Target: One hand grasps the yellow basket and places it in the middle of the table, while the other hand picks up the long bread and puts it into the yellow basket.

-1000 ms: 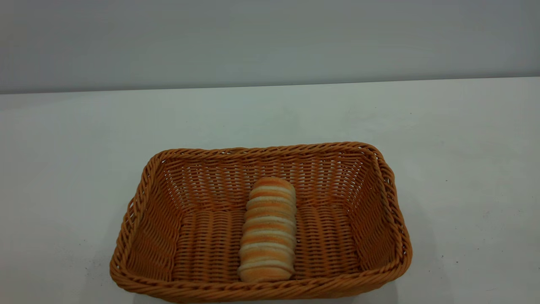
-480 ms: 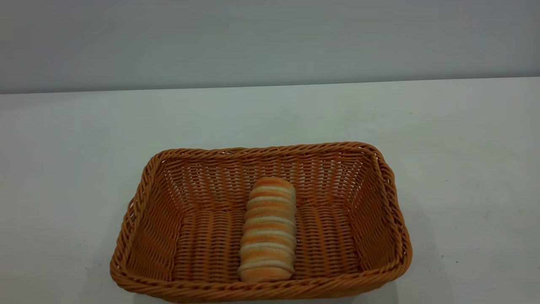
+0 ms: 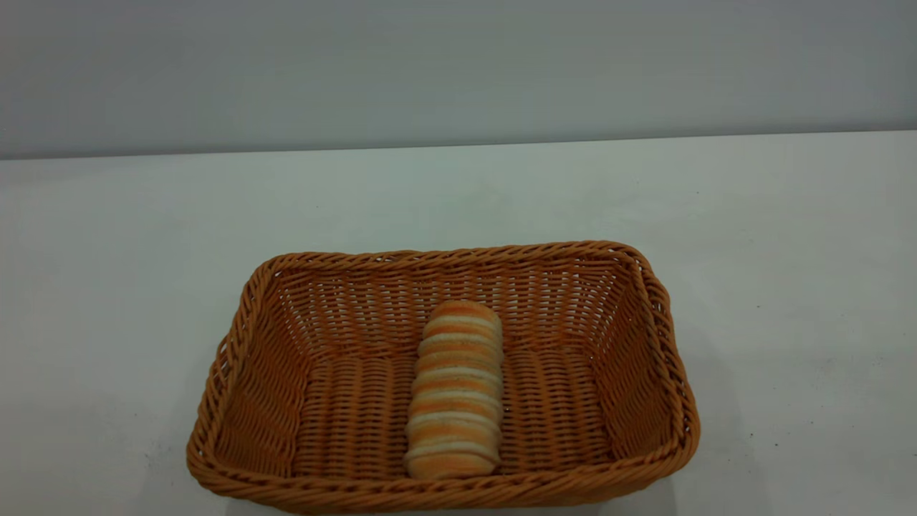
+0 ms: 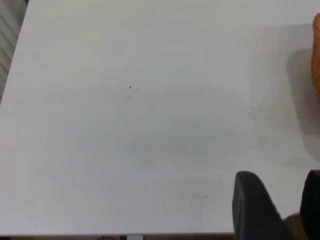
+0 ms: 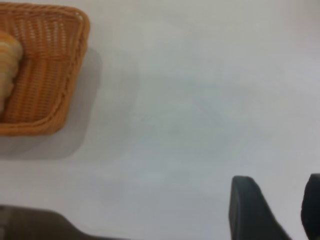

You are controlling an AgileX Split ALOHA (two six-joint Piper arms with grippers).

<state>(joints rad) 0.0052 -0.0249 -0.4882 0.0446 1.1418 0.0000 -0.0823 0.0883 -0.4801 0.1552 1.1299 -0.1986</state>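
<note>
The yellow basket (image 3: 236, 344) stands on the white table (image 3: 458, 193), near the front middle in the exterior view. The long bread (image 3: 455, 390) lies crosswise on the basket's floor, free of any gripper. Neither arm shows in the exterior view. My left gripper (image 4: 277, 185) hangs open and empty over bare table; a sliver of the basket's rim (image 4: 316, 55) shows far off. My right gripper (image 5: 275, 192) is open and empty over bare table, well away from the basket (image 5: 55, 75), with one end of the bread (image 5: 7, 55) in sight.
A plain grey wall (image 3: 458, 72) runs behind the table's far edge. In the left wrist view the table's edge (image 4: 125, 234) runs close by the gripper. A dark area past the table's edge (image 5: 35, 225) shows in the right wrist view.
</note>
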